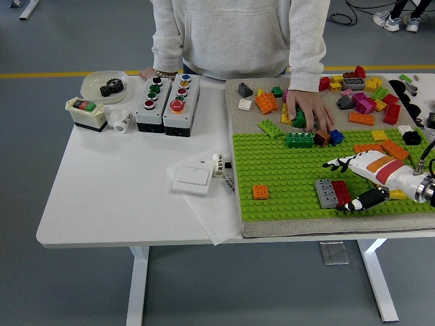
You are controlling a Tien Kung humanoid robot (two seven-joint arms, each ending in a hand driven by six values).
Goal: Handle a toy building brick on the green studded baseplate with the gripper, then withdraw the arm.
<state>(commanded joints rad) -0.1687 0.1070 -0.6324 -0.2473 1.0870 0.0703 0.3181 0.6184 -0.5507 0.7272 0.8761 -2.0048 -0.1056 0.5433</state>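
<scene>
On the green studded baseplate (285, 176) a grey brick (325, 193) and a red brick (342, 193) sit side by side near the front edge. My right hand (340, 184) comes in from the right, just to the right of the red brick. Its white fingers (338, 163) are spread above the bricks and its black thumb (358, 200) lies beside the red brick; it holds nothing. A person at the far side rests a hand (309, 112) on a green piece (298, 119) on the beige mat.
An orange brick (261, 191) and a dark green brick (299, 140) sit on the baseplate. Several loose bricks (367, 102) crowd the mat's back right. Button boxes (167, 102), a white switch (193, 177) and a bowl (104, 85) are on the table's left.
</scene>
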